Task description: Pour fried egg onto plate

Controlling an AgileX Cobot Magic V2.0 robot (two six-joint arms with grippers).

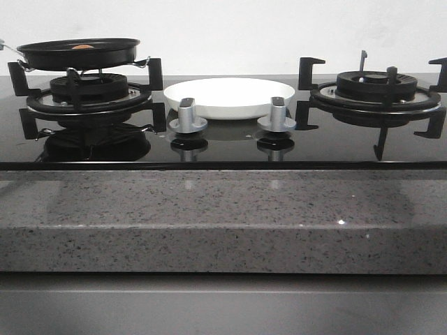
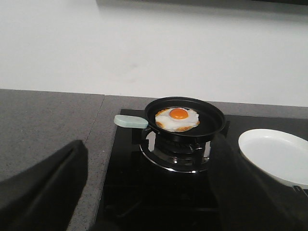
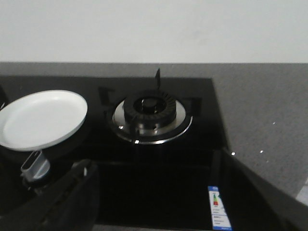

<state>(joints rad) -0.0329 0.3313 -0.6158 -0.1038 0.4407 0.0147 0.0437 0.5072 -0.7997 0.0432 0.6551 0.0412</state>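
Sitting in the small black pan [image 2: 185,118], the fried egg [image 2: 177,119] lies flat with its orange yolk facing up, slightly toward the handle side. The pan rests on the left burner [image 1: 87,89] of the black glass stove [image 1: 223,143], its pale green handle [image 2: 131,121] pointing outward over the stove's edge. The white plate [image 1: 229,97] stands on the glass between the two burners, just behind the two silver knobs [image 1: 187,117], apart from the pan and bare. The right burner [image 3: 152,111] carries nothing. The left end effector [image 2: 144,192] is spread wide, its dark fingers [image 2: 43,187] framing the pan from a distance and gripping nothing. The right end effector [image 3: 159,197] is likewise spread wide above the stove's front edge, with nothing between its fingers. A speckled grey tabletop [image 1: 223,223] surrounds the stove.
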